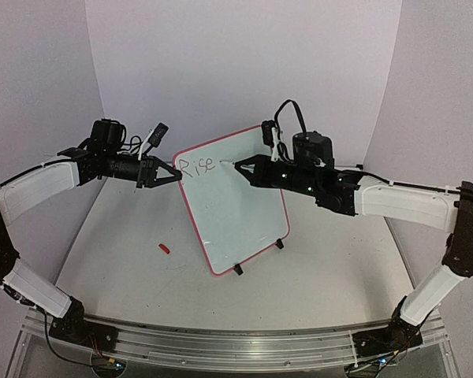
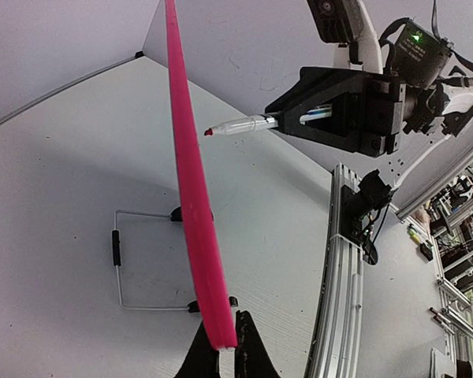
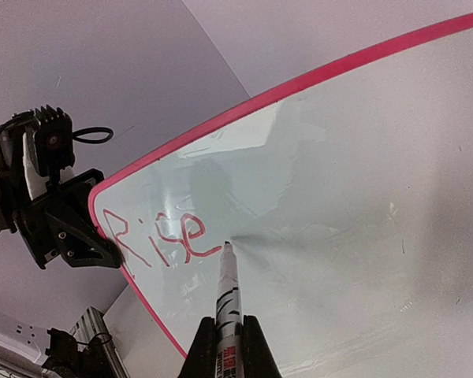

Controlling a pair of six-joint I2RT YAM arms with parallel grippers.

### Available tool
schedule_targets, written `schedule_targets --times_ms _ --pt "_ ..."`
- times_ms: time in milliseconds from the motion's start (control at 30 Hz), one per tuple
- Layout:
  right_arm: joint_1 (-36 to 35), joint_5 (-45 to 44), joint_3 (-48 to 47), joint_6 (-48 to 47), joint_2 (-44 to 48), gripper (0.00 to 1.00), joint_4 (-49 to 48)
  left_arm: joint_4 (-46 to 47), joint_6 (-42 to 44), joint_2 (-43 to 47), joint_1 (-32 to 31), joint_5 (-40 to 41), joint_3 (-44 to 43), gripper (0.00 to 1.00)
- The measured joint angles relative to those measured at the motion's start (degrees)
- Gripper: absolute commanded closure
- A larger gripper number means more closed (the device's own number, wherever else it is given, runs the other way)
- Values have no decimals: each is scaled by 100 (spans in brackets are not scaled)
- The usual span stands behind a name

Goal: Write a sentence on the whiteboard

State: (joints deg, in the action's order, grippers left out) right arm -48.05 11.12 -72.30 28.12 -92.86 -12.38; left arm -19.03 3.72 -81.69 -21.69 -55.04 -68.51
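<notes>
The whiteboard (image 1: pixel 236 209) stands tilted on its black feet, with a red rim and a white face. My left gripper (image 1: pixel 176 175) is shut on its upper left corner; in the left wrist view the fingers pinch the red edge (image 2: pixel 193 197) at the left gripper (image 2: pixel 223 346). The sentence (image 3: pixel 154 240) reads "Rise" in red marker near that corner. My right gripper (image 3: pixel 225 346) is shut on the marker (image 3: pixel 229 295), whose tip sits at the board just right of the last "e". The overhead view shows the right gripper (image 1: pixel 248 168) beside the word (image 1: pixel 199 166).
A small red marker cap (image 1: pixel 164 248) lies on the table left of the board. A wire stand (image 2: pixel 118 268) props the board from behind. The metal base rail (image 1: pixel 221 342) runs along the near edge. Grey walls close in the back and sides.
</notes>
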Motion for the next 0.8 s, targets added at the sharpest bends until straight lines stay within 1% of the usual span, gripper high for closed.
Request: schedule_targets --times_ms 167,433,800 --pt "10 -115 31 -30 177 100 -33 0 47 2 -7 -26 0 100" --pt "13 -147 33 -43 179 100 -4 0 58 2 -13 -29 0 100" --pt "13 -145 31 -41 -70 100 -5 -4 58 4 -12 -17 0 100"
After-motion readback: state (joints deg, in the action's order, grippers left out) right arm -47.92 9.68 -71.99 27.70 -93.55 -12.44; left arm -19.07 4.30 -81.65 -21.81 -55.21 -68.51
